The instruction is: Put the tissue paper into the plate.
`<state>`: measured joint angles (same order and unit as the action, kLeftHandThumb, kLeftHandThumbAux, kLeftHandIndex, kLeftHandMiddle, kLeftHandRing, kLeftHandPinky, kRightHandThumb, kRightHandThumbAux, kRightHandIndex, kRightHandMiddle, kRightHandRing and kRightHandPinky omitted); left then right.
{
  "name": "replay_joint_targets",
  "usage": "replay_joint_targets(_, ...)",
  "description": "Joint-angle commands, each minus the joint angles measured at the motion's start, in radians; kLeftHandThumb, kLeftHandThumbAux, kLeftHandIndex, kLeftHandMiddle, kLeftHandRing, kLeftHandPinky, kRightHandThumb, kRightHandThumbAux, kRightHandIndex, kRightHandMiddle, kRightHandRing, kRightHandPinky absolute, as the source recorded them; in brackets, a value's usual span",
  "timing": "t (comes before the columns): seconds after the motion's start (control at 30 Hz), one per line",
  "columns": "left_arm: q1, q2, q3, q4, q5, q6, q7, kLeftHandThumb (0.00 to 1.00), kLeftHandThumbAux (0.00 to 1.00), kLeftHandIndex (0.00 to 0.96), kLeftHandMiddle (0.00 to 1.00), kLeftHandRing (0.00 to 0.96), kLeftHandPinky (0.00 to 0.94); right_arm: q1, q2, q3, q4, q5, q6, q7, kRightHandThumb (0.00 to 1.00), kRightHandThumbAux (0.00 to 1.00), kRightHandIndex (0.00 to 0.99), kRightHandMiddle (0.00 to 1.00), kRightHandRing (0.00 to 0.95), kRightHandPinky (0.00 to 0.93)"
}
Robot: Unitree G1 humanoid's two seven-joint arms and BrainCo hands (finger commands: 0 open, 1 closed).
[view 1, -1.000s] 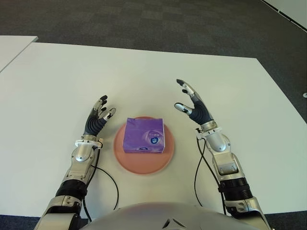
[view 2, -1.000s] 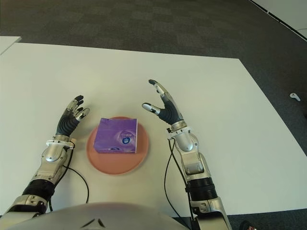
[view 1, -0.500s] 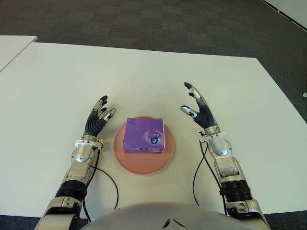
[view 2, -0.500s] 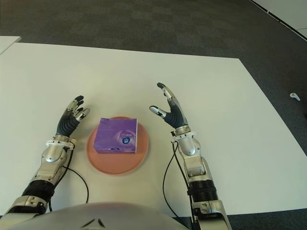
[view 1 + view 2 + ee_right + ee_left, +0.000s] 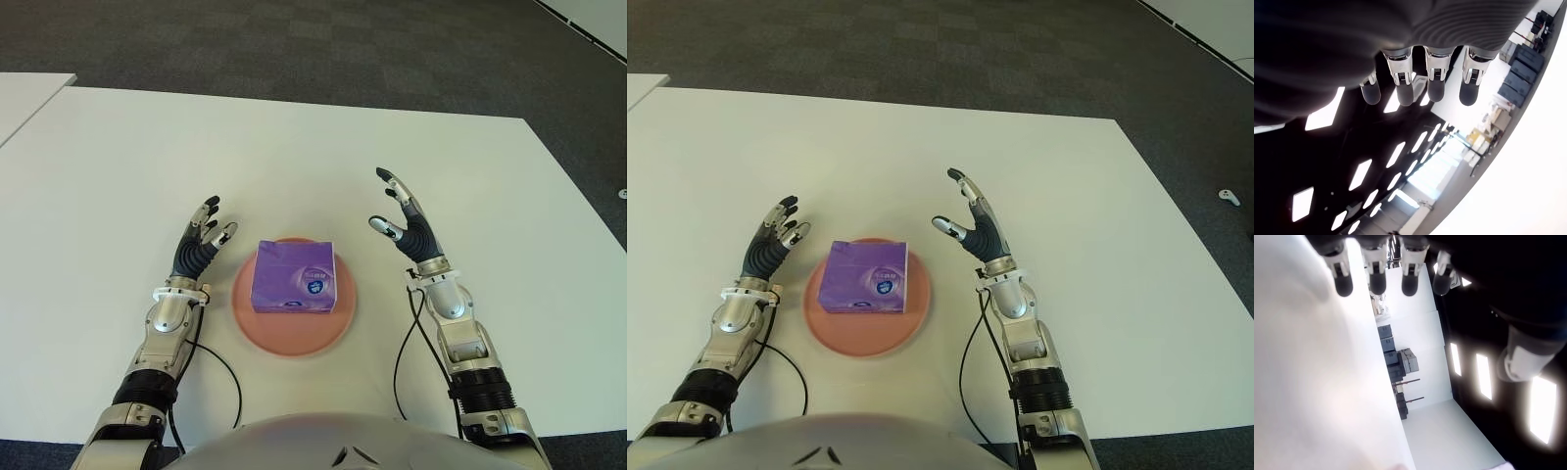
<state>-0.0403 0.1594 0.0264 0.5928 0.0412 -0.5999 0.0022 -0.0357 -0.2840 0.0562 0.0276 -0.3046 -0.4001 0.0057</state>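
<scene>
A purple tissue pack [image 5: 294,276] lies flat inside the round pink plate [image 5: 294,338] on the white table, near the front edge. My left hand [image 5: 201,238] shows just left of the plate, fingers spread and holding nothing. My right hand [image 5: 402,217] is raised to the right of the plate, apart from it, fingers extended and empty. In the left wrist view the straight fingertips [image 5: 1377,283] hold nothing; the right wrist view shows the same for the fingertips [image 5: 1435,90] of that hand.
The white table [image 5: 294,147] stretches far ahead and to both sides. Dark carpet [image 5: 294,39] lies beyond its far edge. A second white table's corner [image 5: 24,93] shows at the far left. Thin black cables [image 5: 230,377] hang from both forearms near the front edge.
One second ago my right hand was closer to the plate; it has drawn back to the right and stayed still for the last half second. The left hand and the tissue pack have not moved.
</scene>
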Motion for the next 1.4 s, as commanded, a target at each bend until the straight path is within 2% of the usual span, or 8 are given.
replay_joint_targets(0.03,0.096,-0.020,-0.012,0.058,0.014,0.020,-0.007,0.000,0.516,0.000,0.000,0.000,0.000,0.018,0.005,-0.006,-0.002,0.015,-0.002,0.001,0.159,0.237,0.000,0.000,0.000,0.000)
replay_joint_targets(0.63,0.090,-0.017,-0.008,0.057,0.013,0.042,-0.003,0.000,0.511,0.000,0.000,0.000,0.000,0.025,0.026,0.003,0.019,0.010,-0.005,-0.014,0.159,0.243,0.000,0.000,0.000,0.000)
replay_joint_targets(0.67,0.089,-0.017,-0.008,0.057,0.012,0.044,-0.004,0.000,0.511,0.000,0.000,0.000,0.000,0.061,0.113,0.004,0.219,0.052,-0.066,-0.060,0.158,0.252,0.000,0.000,0.000,0.000)
replay_joint_targets(0.7,0.088,-0.016,-0.008,0.057,0.011,0.046,-0.005,0.000,0.511,0.000,0.000,0.000,0.000,0.087,0.177,0.005,0.369,0.082,-0.111,-0.094,0.101,0.399,0.000,0.000,0.000,0.000)
replay_joint_targets(0.77,0.087,-0.016,-0.007,0.057,0.010,0.049,-0.004,0.000,0.512,0.000,0.000,0.000,0.000,0.094,0.244,0.005,0.529,0.103,-0.162,-0.144,0.051,0.526,0.000,0.000,0.000,0.000)
replay_joint_targets(0.87,0.087,-0.016,-0.007,0.056,0.009,0.049,-0.002,0.000,0.514,0.000,0.000,0.000,0.000,0.061,0.264,-0.008,0.597,0.111,-0.179,-0.159,0.016,0.614,0.000,0.000,0.000,0.000)
replay_joint_targets(0.97,0.087,-0.015,-0.006,0.056,0.008,0.044,-0.002,0.000,0.519,0.000,0.000,0.000,0.000,0.034,0.290,-0.032,0.656,0.141,-0.176,-0.161,0.005,0.637,0.000,0.000,0.000,0.000)
replay_joint_targets(1.4,0.103,-0.010,-0.012,0.022,0.021,0.041,0.004,0.000,0.492,0.000,0.000,0.000,0.000,-0.044,0.328,-0.079,0.819,0.162,-0.244,-0.224,0.000,0.600,0.000,0.000,0.000,0.000)
